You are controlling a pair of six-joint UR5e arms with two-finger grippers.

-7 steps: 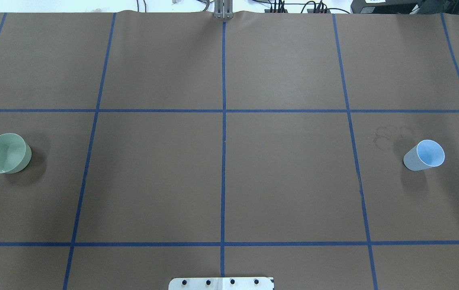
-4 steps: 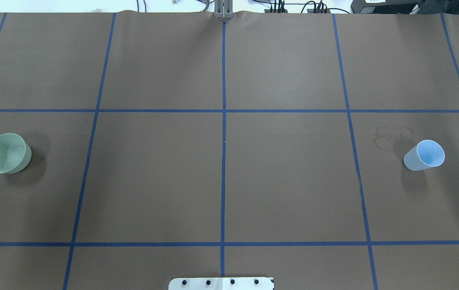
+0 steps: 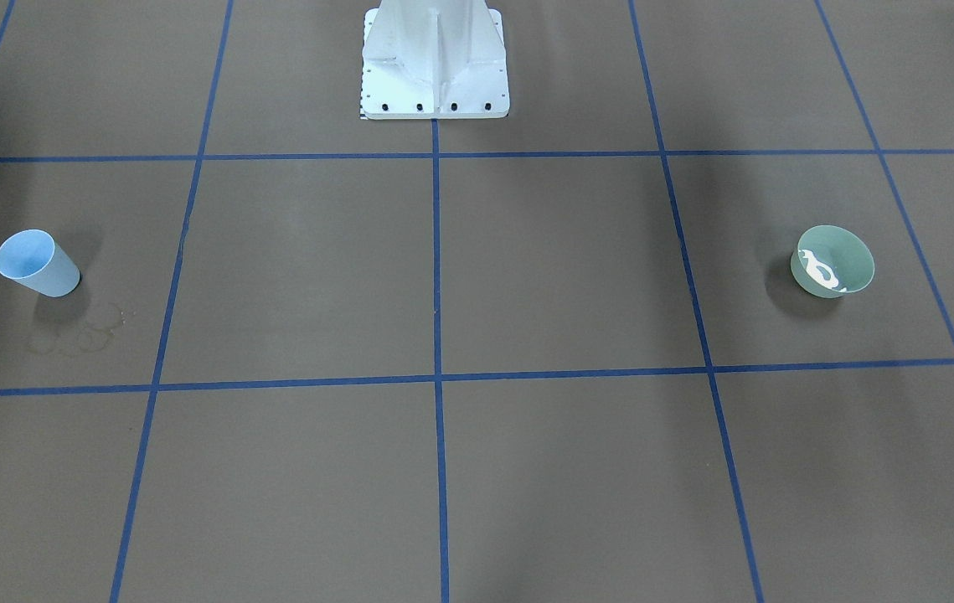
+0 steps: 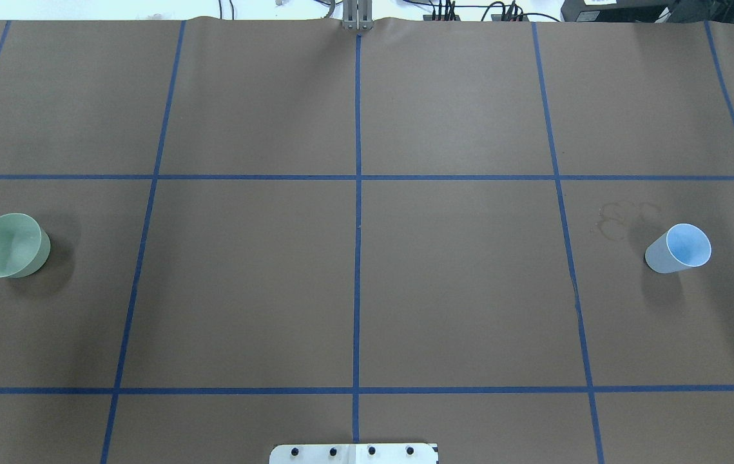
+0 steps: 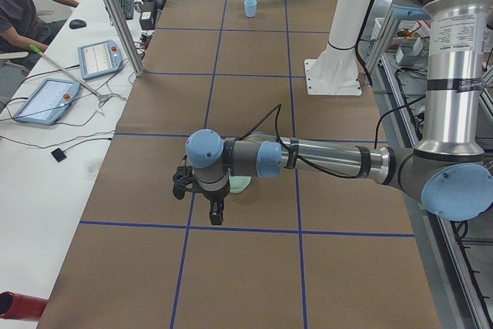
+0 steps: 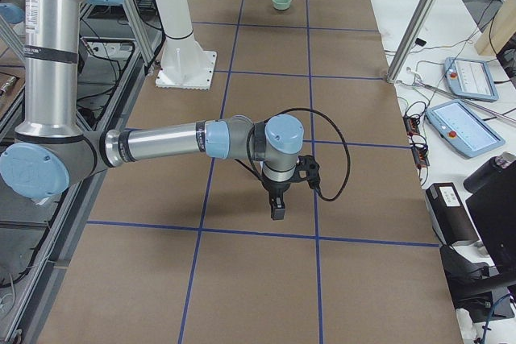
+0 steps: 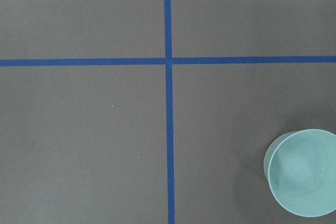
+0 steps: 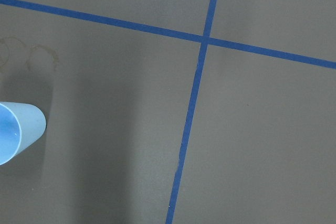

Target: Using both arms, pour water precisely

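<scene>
Water (image 3: 818,270) shows only in the front-facing view, as pale glints inside the green bowl (image 3: 849,260) on the robot's left side of the brown surface (image 3: 560,268); from overhead the same bowl looks plain. Arms show only in the two side views. From the left end, the left arm (image 5: 331,161) stretches high over the surface. The left pincer (image 5: 209,207) hangs higher than the bowl, which the wrist partly hides. From the right end, the right arm (image 6: 161,142) reaches out likewise, with the right pincer (image 6: 278,205) pointing down. Whether either pincer is apart or together I cannot tell. A blue cup (image 3: 34,263) stands upright far to the right, dried ring stains (image 3: 79,335) beside it. A white pedestal (image 3: 435,63) stands at the robot's edge, and an operator (image 5: 23,5) sits alongside.
</scene>
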